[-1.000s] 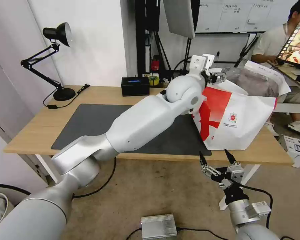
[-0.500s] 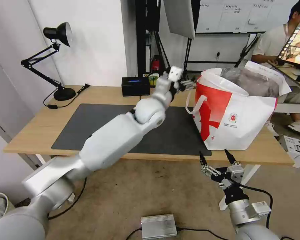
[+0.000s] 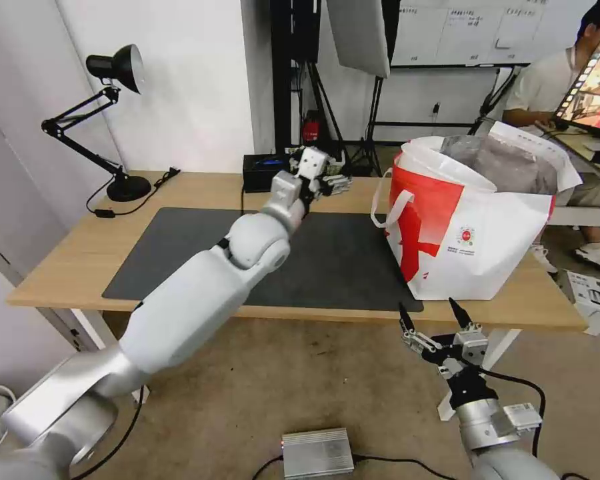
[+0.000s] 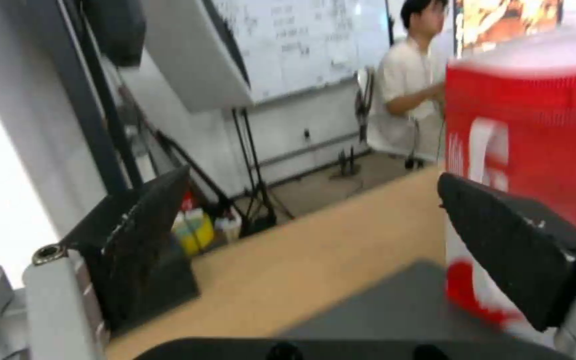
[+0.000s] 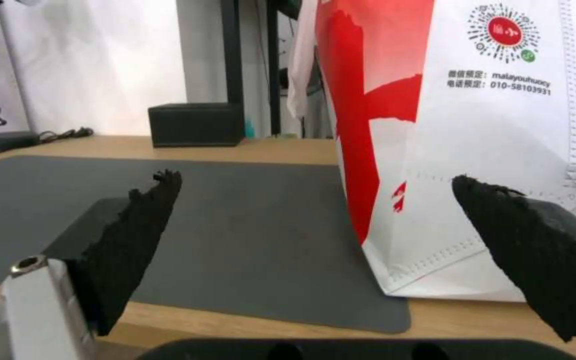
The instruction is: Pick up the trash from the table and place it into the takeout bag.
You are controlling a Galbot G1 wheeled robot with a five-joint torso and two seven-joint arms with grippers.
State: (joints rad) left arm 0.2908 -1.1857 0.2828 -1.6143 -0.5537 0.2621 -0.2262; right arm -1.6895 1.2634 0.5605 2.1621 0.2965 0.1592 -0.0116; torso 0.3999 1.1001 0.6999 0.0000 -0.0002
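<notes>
left gripper (image 3: 337, 185) apparently open, empty, above table (image 3: 73, 260) | right gripper (image 3: 433, 320) open | takeout bag (image 3: 473, 247) upright

Black desk lamp (image 3: 110, 120) and black box (image 3: 265, 175) at the back edge, well apart.

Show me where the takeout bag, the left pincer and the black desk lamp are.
takeout bag (image 3: 507, 233): head view, on its white front panel.
left pincer (image 3: 337, 185): head view, midway between its fingertips, above the table's far edge.
black desk lamp (image 3: 128, 189): head view, on its round base.
</notes>
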